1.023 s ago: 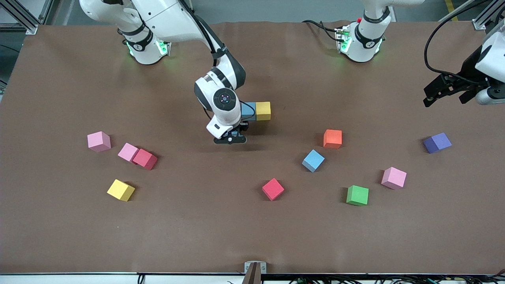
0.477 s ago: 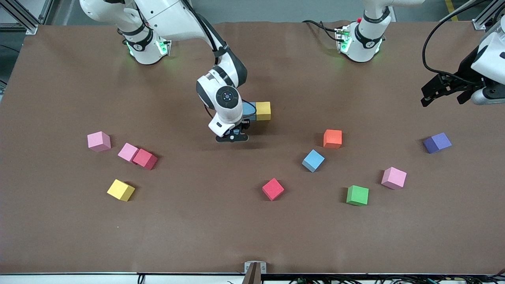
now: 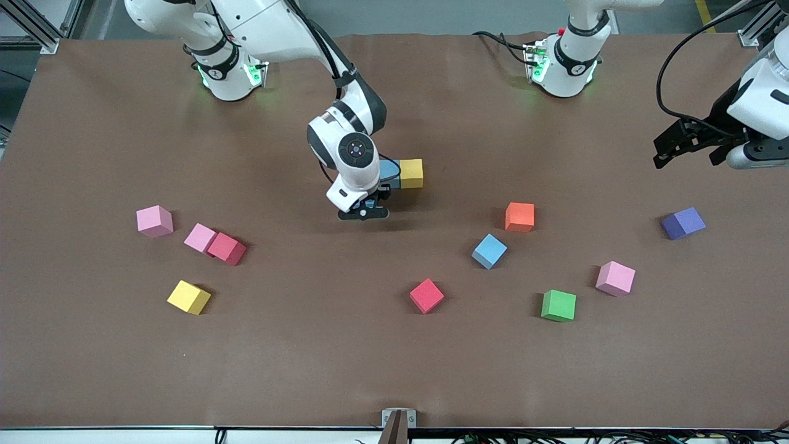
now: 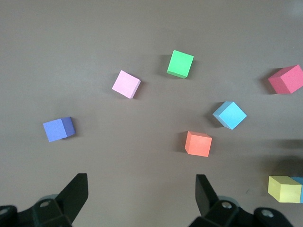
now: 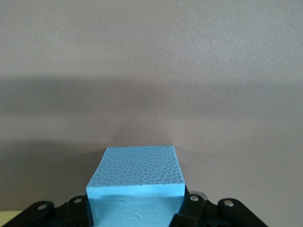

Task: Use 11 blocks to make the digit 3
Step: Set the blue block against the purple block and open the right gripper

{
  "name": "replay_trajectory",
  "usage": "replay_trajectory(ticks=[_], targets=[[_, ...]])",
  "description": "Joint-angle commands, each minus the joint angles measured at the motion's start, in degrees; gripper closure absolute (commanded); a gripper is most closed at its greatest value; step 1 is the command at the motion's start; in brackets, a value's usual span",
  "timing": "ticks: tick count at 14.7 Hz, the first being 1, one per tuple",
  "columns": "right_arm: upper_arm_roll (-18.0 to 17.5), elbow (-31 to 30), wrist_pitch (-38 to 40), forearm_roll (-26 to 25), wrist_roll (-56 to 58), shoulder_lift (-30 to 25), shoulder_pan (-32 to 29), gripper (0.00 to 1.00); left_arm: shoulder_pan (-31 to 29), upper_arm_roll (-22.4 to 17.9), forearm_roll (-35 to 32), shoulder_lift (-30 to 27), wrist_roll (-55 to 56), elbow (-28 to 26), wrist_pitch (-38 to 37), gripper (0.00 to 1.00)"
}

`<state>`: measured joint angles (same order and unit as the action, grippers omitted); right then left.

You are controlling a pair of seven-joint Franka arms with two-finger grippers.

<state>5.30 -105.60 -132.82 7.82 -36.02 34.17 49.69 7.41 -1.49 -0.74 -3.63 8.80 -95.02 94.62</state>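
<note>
While my right gripper (image 3: 365, 209) hangs low over the middle of the table (image 3: 394, 370), its fingers are clamped on a light blue block (image 5: 136, 182), which the right wrist view shows pinched between them. Just beside it, toward the left arm's end, a second light blue block (image 3: 388, 174) sits touching a yellow block (image 3: 411, 173), the two forming a short row. My left gripper (image 4: 142, 194) waits high over the left arm's end of the table, its fingers spread wide with nothing between them. Under it lie a purple block (image 3: 683, 222), a pink block (image 3: 615, 278), a green block (image 3: 558, 305), an orange block (image 3: 519, 216) and a third light blue block (image 3: 489, 250), all apart from one another. A red block (image 3: 426, 295) lies nearer the front camera than the row. Toward the right arm's end, two more pink blocks (image 3: 155, 221) (image 3: 200, 238), the second touching another red block (image 3: 227, 248), and a second yellow block (image 3: 188, 297) lie scattered.
</note>
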Motion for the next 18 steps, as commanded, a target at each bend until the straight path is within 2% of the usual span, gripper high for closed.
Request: replay_trajectory(ticks=[1, 8, 9, 10, 11, 12, 18], targets=[[0.06, -4.08, 0.19, 0.44, -0.28, -0.68, 1.28, 0.78, -0.29, -0.01, 0.65, 0.55, -1.42, 0.01, 0.39, 0.00], [0.06, -4.00, -0.16, 0.53, -0.89, -0.68, 1.90, 0.73, -0.29, -0.01, 0.65, 0.64, -1.42, 0.18, 0.22, 0.00], [0.06, -3.83, -0.07, 0.61, -0.89, -0.68, 1.90, 0.60, -0.38, -0.01, 0.65, 0.47, -1.51, 0.27, 0.13, 0.00], [0.06, -3.56, -0.07, 0.62, -0.89, -0.68, 1.90, 0.34, -0.38, -0.01, 0.65, 0.29, -1.51, 0.36, 0.13, 0.00], [0.23, -2.86, -0.16, 0.70, -0.89, -0.77, 1.81, 0.14, -0.38, -0.01, 0.65, 0.29, -1.51, 0.53, 0.04, 0.00], [0.41, -1.99, 0.10, 0.62, -0.89, -0.77, 1.72, 0.00, -0.38, -0.01, 0.74, 0.29, -1.51, 0.53, 0.13, 0.00], [0.59, 1.44, 3.87, 0.62, -0.54, -5.60, -0.99, 0.00, -0.55, -0.09, 0.74, -0.32, -1.51, 0.53, -0.14, 0.00]])
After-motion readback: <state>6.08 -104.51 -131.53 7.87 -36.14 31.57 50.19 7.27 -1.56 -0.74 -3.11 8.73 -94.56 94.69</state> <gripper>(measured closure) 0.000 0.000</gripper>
